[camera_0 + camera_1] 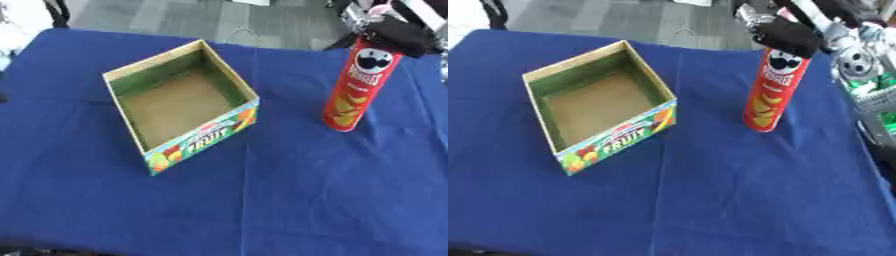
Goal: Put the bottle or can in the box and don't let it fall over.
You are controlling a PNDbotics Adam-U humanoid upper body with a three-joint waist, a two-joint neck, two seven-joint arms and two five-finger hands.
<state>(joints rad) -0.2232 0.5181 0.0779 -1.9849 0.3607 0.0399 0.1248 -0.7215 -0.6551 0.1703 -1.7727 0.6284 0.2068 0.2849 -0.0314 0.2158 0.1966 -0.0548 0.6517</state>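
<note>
An open cardboard fruit box (179,102), green-walled with a brown floor, sits on the blue tablecloth (289,200). Right of the box, well apart, a tall red Pringles can (359,87) stands slightly tilted on the cloth. Above it, the black right hand (787,35) curls its fingers around the can's top.

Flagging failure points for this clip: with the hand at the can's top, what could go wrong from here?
The right hand grips the tall red chip can only at its top, so its bottom could swing and clip a wall of the fruit box. The can is taller than the box, so it may tip if set down tilted.
</note>
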